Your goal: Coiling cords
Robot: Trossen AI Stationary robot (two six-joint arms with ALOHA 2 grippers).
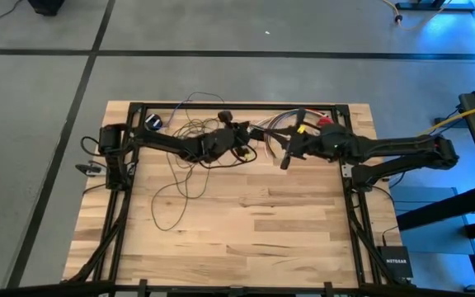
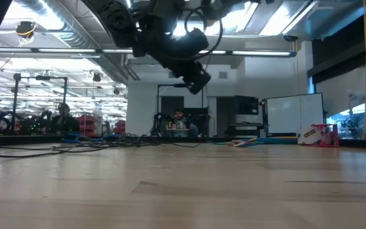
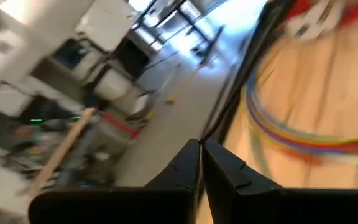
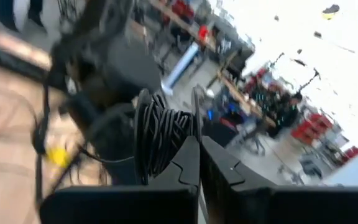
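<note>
Right hand (image 4: 199,146), fingers pressed together on the wound cords (image 4: 160,137), is anchoring the coil above the desk (image 1: 246,231) while left hand (image 3: 201,149), also pinched, is feeding wire.

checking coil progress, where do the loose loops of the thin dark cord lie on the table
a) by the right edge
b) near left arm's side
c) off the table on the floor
b: in the high view the thin dark cord trails in loose loops over the wooden table on the left arm's side.
</note>
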